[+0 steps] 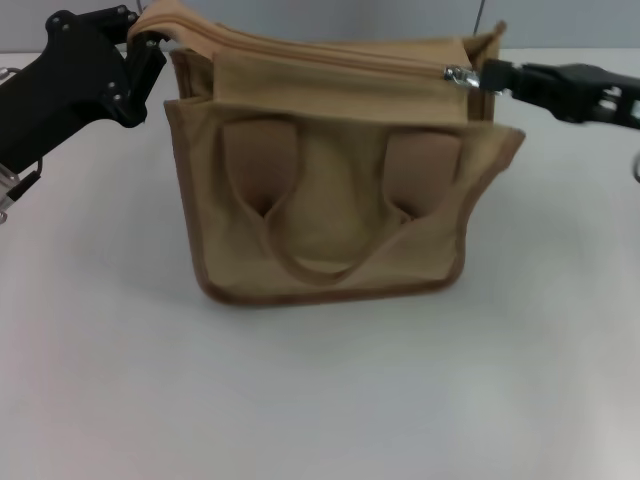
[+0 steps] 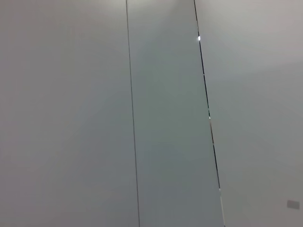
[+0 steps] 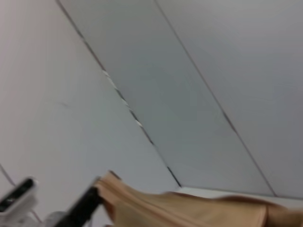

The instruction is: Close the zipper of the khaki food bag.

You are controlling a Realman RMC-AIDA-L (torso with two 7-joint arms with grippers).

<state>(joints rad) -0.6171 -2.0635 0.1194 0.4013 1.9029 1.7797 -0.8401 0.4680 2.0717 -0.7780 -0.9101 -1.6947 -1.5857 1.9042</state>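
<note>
The left hand (image 1: 150,45) is clenching the khaki food bag (image 1: 330,180) corner as an anchor, while the right hand (image 1: 495,75) is seemingly gripping the zipper (image 1: 458,75) pull.

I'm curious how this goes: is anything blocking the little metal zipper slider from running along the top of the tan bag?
Nothing visible does. The right gripper is at the zipper slider at the khaki food bag's right end. The track looks bare up to the left corner, where the left gripper holds the fabric.

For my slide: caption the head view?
Left tool grips tan canvas bag corner; right tool at silver slider.
</note>
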